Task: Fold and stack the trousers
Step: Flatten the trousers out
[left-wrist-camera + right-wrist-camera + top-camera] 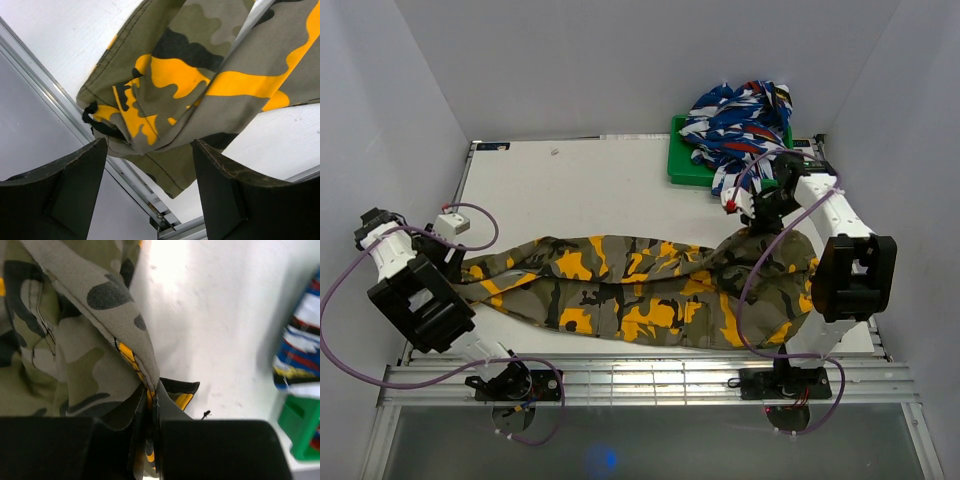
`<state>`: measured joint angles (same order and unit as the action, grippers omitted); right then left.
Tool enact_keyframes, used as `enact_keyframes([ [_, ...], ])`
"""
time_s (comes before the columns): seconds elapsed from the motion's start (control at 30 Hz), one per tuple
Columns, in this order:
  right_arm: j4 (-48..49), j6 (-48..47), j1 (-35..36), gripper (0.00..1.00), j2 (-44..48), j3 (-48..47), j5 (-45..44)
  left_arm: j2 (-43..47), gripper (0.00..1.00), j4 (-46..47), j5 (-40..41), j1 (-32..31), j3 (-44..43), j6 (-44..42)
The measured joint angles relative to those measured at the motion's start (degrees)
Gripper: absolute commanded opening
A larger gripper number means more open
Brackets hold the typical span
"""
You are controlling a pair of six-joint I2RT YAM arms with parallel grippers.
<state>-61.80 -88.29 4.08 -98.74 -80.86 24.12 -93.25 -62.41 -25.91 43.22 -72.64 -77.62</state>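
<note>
The camouflage trousers (640,290) lie stretched left to right across the white table (580,180), partly folded lengthwise. My right gripper (760,215) is shut on a fold of the waist end, pinched between its jaws (154,407), and holds that cloth (75,355) raised off the table. My left gripper (458,268) is at the leg end by the table's left edge. Its jaws stand wide open (147,165), and the leg hem (165,95) hangs between and ahead of the fingertips (220,170) without being pinched.
A green tray (682,165) at the back right holds a pile of blue, white and red cloth (740,125), also seen in the right wrist view (300,350). A metal rail (45,90) runs along the table's front edge. White walls enclose the table.
</note>
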Motion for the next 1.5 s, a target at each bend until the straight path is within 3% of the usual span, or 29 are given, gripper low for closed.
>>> enact_keyframes([
  [0.33,-1.36,1.90,-3.54,0.08,1.95,-2.71,-0.33,-7.52,0.67,3.39,0.68,-0.70,-0.02,0.09],
  [0.43,-1.51,2.67,-3.43,0.08,1.97,-2.71,-0.33,-10.10,0.49,4.09,0.66,-1.42,0.02,0.90],
  [0.47,-1.51,2.80,-3.43,0.08,1.97,-2.71,-0.35,-10.47,0.38,4.33,0.61,-1.86,0.04,1.36],
  [0.57,-1.49,3.17,-3.43,0.08,2.32,-2.71,-0.42,-10.58,0.22,5.18,-0.09,-3.10,-0.02,3.21],
  [0.6,-1.49,3.34,-3.43,0.08,2.56,-2.71,-0.44,-10.58,0.10,5.38,-0.31,-3.37,-0.17,3.69],
  [0.67,-1.44,4.11,-3.93,0.08,3.48,-2.71,-0.33,-10.58,0.00,5.29,-0.90,-3.67,-1.05,5.22],
  [1.03,1.53,8.24,-16.26,0.08,4.96,-3.19,3.21,-10.12,0.00,8.90,-9.60,1.40,-16.48,21.44],
  [1.3,5.40,8.41,-17.18,0.08,7.43,2.05,4.59,-11.93,0.00,8.15,-11.50,0.17,-24.50,30.23],
  [1.4,5.77,6.36,-19.12,0.08,9.81,4.85,5.88,-11.41,0.00,3.39,-6.93,0.33,-22.95,30.12],
  [1.5,5.62,3.82,-23.67,0.08,14.03,7.08,6.23,-11.19,0.00,-8.28,-3.76,0.81,-22.58,33.07],
])
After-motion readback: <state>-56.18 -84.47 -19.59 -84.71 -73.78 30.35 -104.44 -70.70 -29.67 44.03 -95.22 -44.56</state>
